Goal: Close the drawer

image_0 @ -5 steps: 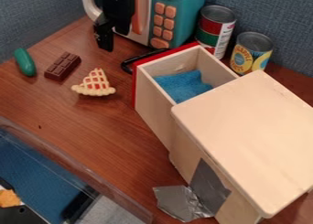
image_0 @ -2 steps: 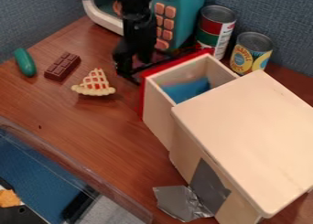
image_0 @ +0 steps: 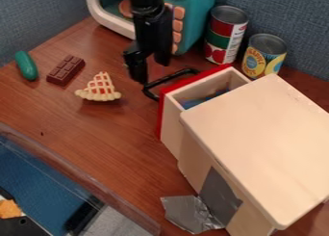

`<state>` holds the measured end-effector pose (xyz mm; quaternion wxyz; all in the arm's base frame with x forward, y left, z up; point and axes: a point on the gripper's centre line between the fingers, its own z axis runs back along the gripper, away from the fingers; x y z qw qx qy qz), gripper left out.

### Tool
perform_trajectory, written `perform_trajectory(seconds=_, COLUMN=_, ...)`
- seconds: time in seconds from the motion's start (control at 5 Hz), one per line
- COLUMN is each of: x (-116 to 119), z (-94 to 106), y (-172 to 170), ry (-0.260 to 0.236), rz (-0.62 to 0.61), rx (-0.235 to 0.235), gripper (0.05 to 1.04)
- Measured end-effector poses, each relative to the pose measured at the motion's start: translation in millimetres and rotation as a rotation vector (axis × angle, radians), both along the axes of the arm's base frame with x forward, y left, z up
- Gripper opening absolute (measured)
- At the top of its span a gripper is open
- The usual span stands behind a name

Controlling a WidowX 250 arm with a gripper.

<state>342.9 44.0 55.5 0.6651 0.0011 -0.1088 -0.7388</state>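
Drawer [image_0: 172, 130] slid further in, blue cloth [image_0: 192, 103] inside mostly hidden

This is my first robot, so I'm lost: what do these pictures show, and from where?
A fixed camera looks down at a slant. The black robot arm ends in a black two-finger gripper, its fingers apart, seemingly holding nothing. On the brown wooden table stands a pale wooden cabinet with its red-fronted drawer partly open. Nearby are a red-and-green can, a yellow-labelled can, a teal-and-white toy microwave, a latticed toy pie slice, a brown toy chocolate bar and a green toy vegetable.
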Motion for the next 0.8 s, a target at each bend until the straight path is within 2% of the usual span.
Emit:
perform_trajectory(seconds=0.2, x=-9, z=0.2, y=-20, ry=0.014, rz=-0.037, rx=-0.048, gripper=0.999)
perform_trajectory(seconds=0.6, x=-33, z=-0.8, y=-49, ry=0.088, rz=-0.094, rx=-0.172, gripper=0.999)
perform_trajectory(seconds=0.8, x=-44, z=9.5, y=-62, ry=0.095, rz=-0.132, rx=-0.280, gripper=0.999)
